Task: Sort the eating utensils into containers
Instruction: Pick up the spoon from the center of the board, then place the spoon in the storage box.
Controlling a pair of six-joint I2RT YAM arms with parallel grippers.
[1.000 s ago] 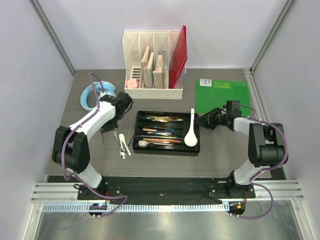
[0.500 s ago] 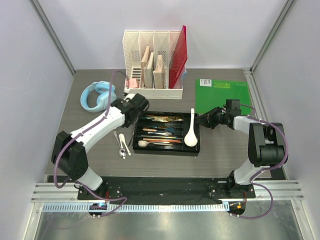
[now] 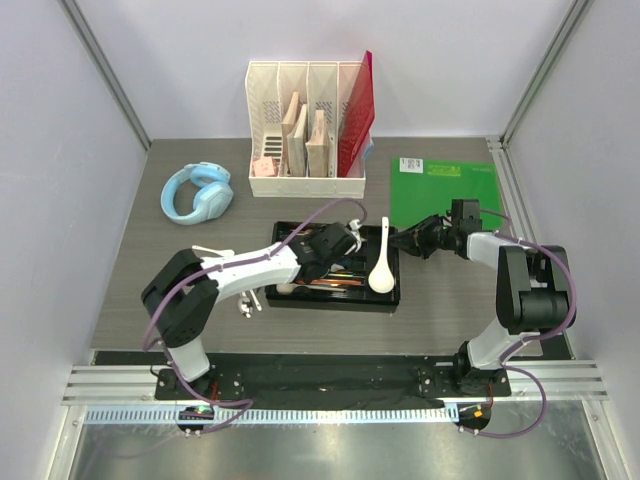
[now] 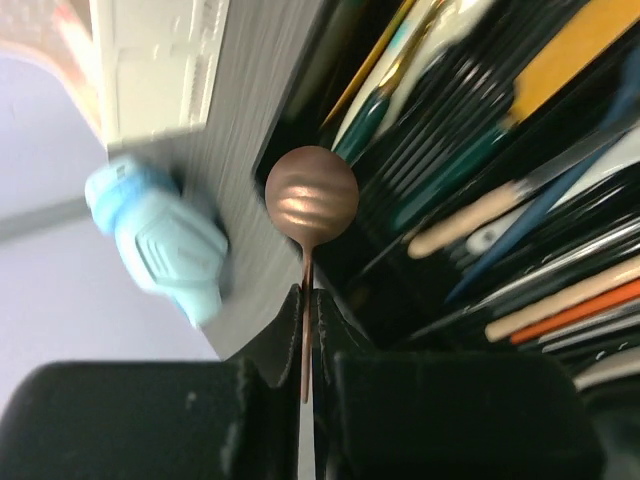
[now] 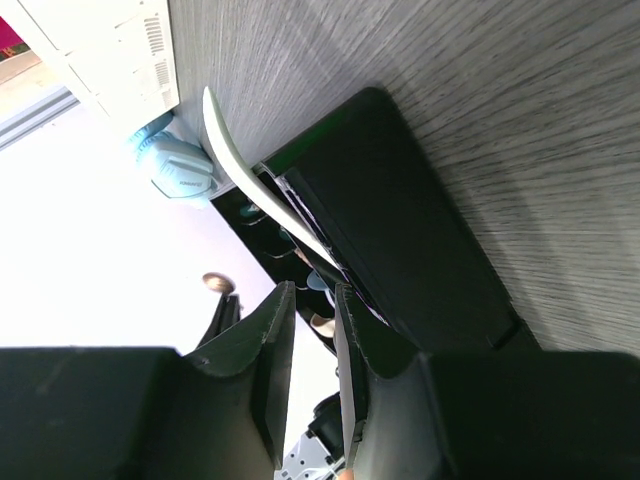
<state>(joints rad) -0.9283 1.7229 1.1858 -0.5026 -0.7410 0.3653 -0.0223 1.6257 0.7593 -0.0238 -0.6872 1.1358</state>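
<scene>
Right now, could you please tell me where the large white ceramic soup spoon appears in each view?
Top external: soup spoon in the black plastic tray's right end.
Left wrist: not identifiable.
Right wrist: soup spoon upper left, handle crossing the tray's rim.
Shared landmark: light blue headphones.

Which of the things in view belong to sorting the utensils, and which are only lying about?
For the job: black cutlery tray, white soup spoon, copper spoon in the left end effector, loose utensils beside the tray.
Lying about: blue headphones, white file organizer, green sheet.
</scene>
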